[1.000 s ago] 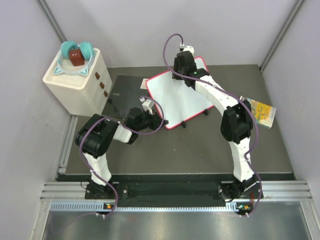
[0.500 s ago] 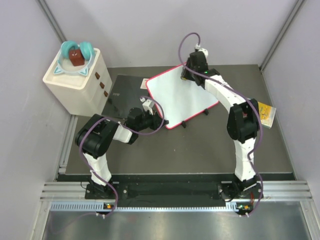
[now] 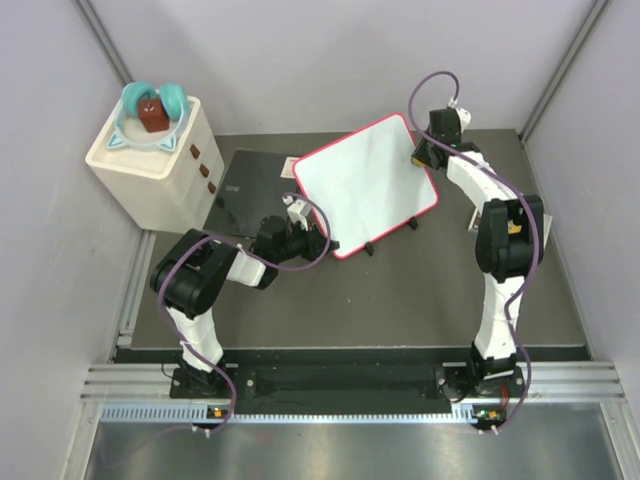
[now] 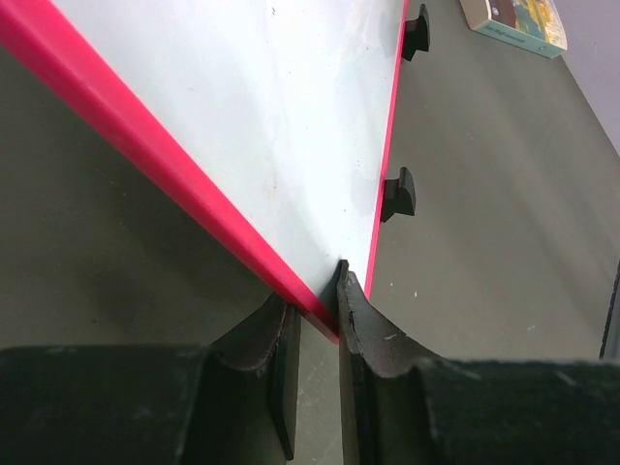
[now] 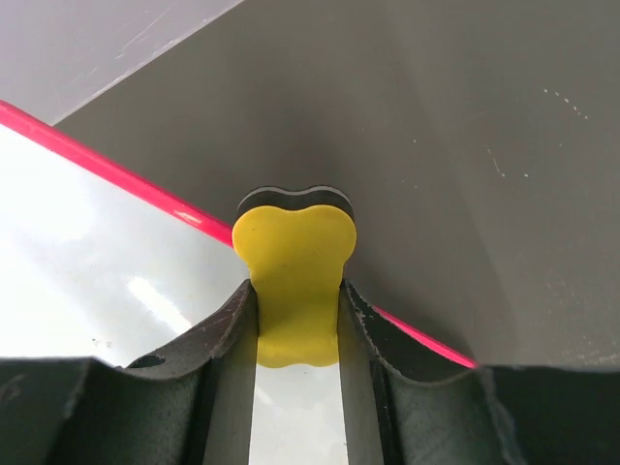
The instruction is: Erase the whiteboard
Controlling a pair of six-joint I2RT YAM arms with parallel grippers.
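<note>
Both clamped: left pincer on whiteboard corner, right pincer on yellow eraser over its edge.

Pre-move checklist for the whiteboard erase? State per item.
1. Left hand clamped on the whiteboard corner: ok.
2. Eraser gripped in right hand: ok.
3. Whiteboard free of scribbles: ok, none visible in the top view.
4. Eraser over the writing area: not ok, it straddles the whiteboard's far-right edge.
5. Eraser pressing on the surface: cannot tell.
</note>
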